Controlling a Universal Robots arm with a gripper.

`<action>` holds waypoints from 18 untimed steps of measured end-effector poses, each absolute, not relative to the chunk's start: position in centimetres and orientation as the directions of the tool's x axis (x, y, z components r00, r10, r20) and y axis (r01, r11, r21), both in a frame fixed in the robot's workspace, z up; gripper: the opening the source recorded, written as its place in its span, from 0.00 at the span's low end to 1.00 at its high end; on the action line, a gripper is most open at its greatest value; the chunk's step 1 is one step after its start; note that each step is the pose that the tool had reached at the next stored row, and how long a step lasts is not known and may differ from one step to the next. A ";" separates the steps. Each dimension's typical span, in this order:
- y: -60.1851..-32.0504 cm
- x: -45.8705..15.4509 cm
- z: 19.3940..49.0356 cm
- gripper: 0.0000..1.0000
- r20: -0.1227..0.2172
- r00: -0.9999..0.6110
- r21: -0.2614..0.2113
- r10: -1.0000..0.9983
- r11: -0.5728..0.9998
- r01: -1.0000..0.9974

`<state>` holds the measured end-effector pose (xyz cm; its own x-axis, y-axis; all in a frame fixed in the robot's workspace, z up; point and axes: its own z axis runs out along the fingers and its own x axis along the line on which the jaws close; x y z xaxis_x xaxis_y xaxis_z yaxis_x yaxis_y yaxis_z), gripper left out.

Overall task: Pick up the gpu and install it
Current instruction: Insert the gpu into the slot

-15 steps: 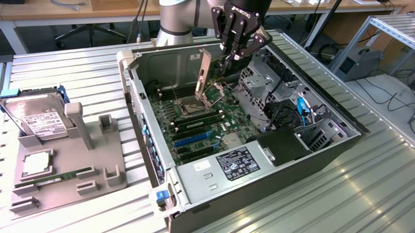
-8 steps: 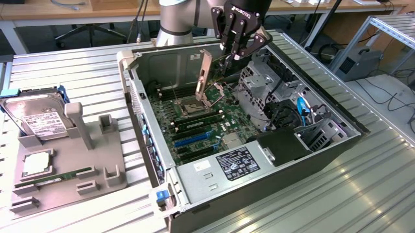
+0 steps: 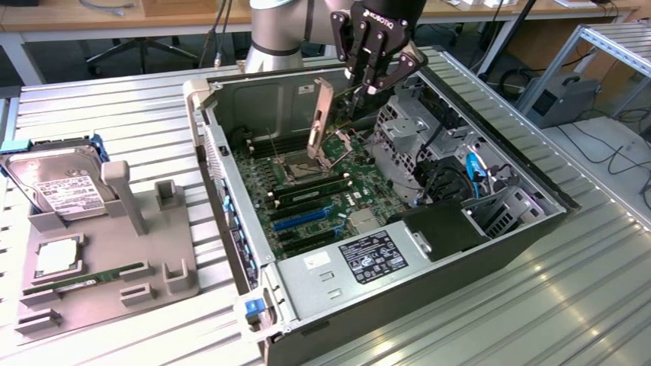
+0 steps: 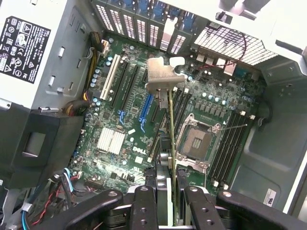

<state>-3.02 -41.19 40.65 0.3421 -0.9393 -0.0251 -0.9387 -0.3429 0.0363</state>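
- I've got the gpu (image 3: pixel 325 114) clamped in the jaws of the gripper (image 3: pixel 374 75), hanging over the open computer case (image 3: pixel 529 221) on the desk (image 3: pixel 122 114).
- The card hangs edge-on below the jaws, long axis running roughly level over the motherboard (image 3: pixel 315 191), pale bracket (image 4: pixel 163 74) at the far end.
- In the wrist view I'm looking straight along the card: thin edge between my fingers (image 4: pixel 144 206), bracket over the slot area near the blue expansion slot (image 4: pixel 146 106).
- I judge it above the board, not seated yet.
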 end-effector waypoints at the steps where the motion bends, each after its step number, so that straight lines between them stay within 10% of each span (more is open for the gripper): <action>1: -41.2 -3.0 40.6 0.27 -0.025 0.345 0.036 -0.938 -0.346 -0.938; 18: -41.2 -3.0 40.6 0.27 -0.025 0.380 0.036 -0.925 -0.380 -0.924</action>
<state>-3.02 -41.19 40.63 0.3797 -0.9248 -0.0251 -0.9241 -0.3804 0.0363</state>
